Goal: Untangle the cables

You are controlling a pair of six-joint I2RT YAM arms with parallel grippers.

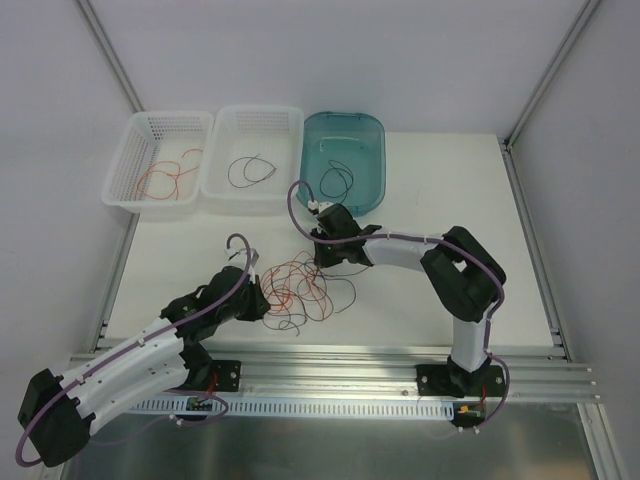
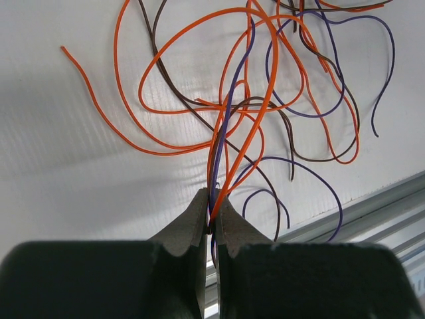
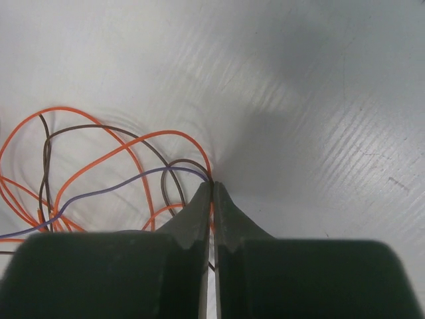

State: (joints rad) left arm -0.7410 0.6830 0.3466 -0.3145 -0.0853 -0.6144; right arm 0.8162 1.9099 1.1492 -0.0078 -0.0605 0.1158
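1. I am reading the left basket (image 1: 118, 165) and the middle basket (image 1: 245, 200), both left of the teal tub (image 1: 381, 165), as drop places, since loose wires are lying in each.
2. My left hand (image 2: 212, 199) is pinching shut on several orange and purple strands of the cables (image 1: 300, 290), on the side farthest from the teal tub. I judge that too many for a clean pull.
3. The tangle is lying on the worktop (image 1: 420, 290) just in front of the teal tub, between both hands.
4. My right hand (image 3: 212, 189) is clamping shut on an orange strand on the tangle's tub-facing side. I cannot tell whether the brown and purple loops are caught too.
5. I am planning a slow, low spread, easing off if loops are tightening.
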